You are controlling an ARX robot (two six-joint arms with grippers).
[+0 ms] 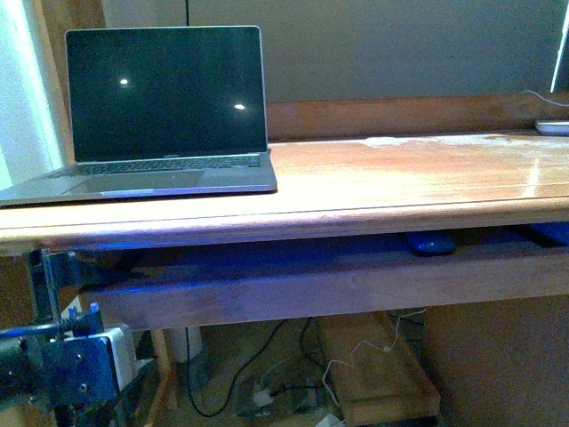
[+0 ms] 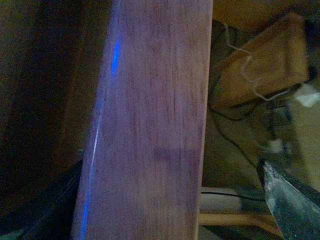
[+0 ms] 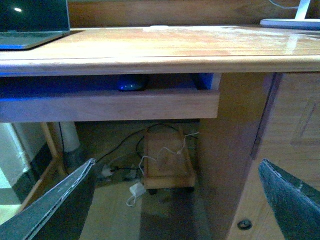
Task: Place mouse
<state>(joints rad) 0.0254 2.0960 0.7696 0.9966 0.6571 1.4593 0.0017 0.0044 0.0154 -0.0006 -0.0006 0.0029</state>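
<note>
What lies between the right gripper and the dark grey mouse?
Right wrist view: the tray's brown wooden front board, standing before the small dark grey oval mouse, facing the open right gripper.

Am counting one laptop (image 1: 164, 107); one mouse (image 1: 431, 243); one desk (image 1: 400, 191); one pull-out shelf (image 1: 311, 286); one wooden crate (image 1: 382, 378); several cables (image 1: 356, 349) trailing.

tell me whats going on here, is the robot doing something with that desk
Nothing is being held right now. The mouse sits on the pull-out tray under the desk top, lower and to the right of the open laptop. The left hand is open, close up against the tray's front board. The right hand is open too, back from the desk and facing the tray and mouse.
</note>
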